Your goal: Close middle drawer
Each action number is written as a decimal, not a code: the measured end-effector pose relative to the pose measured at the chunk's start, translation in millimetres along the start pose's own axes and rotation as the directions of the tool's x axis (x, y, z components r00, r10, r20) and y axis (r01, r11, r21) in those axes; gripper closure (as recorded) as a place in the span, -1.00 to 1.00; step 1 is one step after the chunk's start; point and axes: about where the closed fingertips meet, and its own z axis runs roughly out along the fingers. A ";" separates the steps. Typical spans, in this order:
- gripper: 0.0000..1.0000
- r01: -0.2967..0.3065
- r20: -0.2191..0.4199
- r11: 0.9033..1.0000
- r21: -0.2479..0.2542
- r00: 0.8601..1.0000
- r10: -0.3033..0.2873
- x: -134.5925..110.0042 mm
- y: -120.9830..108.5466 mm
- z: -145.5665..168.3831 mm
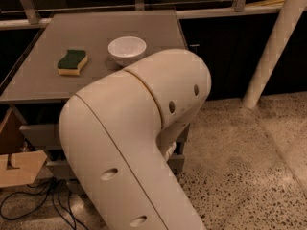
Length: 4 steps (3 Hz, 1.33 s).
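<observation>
My large white arm (139, 147) fills the middle of the camera view and hides most of the front of the grey cabinet (43, 87). My gripper is hidden behind the arm, low down in front of the cabinet. At the left, under the tabletop, two grey drawer fronts show as short strips. The lower strip is the middle drawer (58, 169), beneath the upper drawer front (41, 135). Another bit of drawer front shows to the right of the arm (178, 163). The knob and the inside of the drawer are hidden, and I cannot tell how far out it stands.
A green and yellow sponge (72, 62) and a white bowl (127, 49) sit on the cabinet top. A white pillar (276, 47) stands at the right. A wooden piece (19, 169) and black cables (29, 206) lie on the speckled floor at the lower left.
</observation>
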 end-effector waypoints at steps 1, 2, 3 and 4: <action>0.17 0.000 0.000 1.000 0.000 1.000 0.000 0.0 0.0 0.0; -0.46 0.000 0.000 1.000 0.000 1.000 0.000 0.0 0.0 0.0; -0.92 0.000 0.000 1.000 0.000 1.000 0.000 0.0 0.0 0.0; -1.00 0.000 0.000 1.000 0.000 1.000 0.000 0.0 0.0 0.0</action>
